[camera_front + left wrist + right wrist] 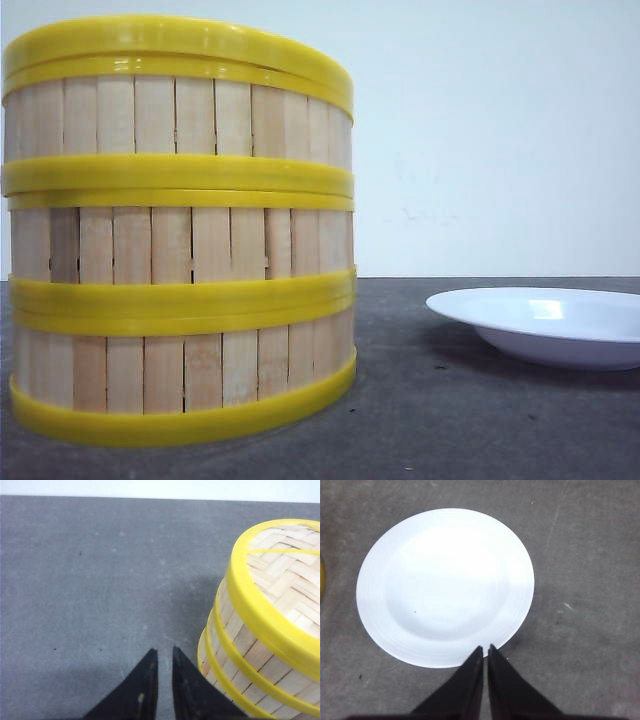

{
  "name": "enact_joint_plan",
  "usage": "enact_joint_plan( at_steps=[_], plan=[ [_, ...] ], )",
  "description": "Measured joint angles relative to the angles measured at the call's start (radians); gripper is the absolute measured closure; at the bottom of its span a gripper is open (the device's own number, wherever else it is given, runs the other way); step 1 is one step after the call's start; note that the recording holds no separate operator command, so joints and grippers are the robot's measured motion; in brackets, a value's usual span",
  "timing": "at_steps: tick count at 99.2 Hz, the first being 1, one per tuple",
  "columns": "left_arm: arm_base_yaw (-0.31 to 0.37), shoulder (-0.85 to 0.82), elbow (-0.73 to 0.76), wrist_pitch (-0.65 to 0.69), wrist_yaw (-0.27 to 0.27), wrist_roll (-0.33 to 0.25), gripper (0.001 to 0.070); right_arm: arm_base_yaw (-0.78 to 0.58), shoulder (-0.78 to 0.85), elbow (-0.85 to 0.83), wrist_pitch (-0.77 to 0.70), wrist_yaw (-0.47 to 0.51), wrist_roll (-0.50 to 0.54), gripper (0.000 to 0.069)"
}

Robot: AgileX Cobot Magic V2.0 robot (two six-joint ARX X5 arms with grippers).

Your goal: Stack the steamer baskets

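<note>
My left gripper (161,672) hangs nearly closed and empty, the steamer baskets (180,235) stacked just beside it — three tiers, the top rim slightly skewed. A careless swing could nudge that tower over. My right gripper (485,662), also pinched and empty, hovers at the edge of one white plate (445,585).

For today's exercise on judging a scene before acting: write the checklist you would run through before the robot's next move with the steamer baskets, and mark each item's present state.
1. Three steamer baskets stacked in one column: ok.
2. Tiers aligned: not ok, top rim sits slightly askew.
3. Left gripper empty, beside the stack: ok.
4. Right gripper empty, over the white plate: ok.
5. Plate apart from the stack: ok.
6. Lid fitted on top: cannot tell.
</note>
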Motion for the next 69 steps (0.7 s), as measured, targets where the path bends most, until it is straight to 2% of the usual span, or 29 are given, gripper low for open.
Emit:
enact_joint_plan(
  at_steps=[9,20,36,47,69],
  plan=[
    [0.002,-0.046,-0.012,0.024,0.000,0.003,0.0685,0.000,0.000,0.000,0.000,0.000,0.000,0.0681],
    [0.006,-0.113,-0.089,0.155,-0.001,0.013,0.0685,0.000,0.000,0.000,0.000,0.000,0.000,0.0681],
    [0.013,-0.225,-0.311,0.413,-0.001,0.057,0.0685,0.000,0.000,0.000,0.000,0.000,0.000,0.0681],
    [0.014,-0.303,-0.482,0.559,-0.001,0.060,0.0685,0.000,0.000,0.000,0.000,0.000,0.000,0.0681],
    [0.014,-0.317,-0.752,0.724,0.000,0.042,0.0685,0.000,0.000,0.000,0.001,0.000,0.000,0.0681]
  ],
)
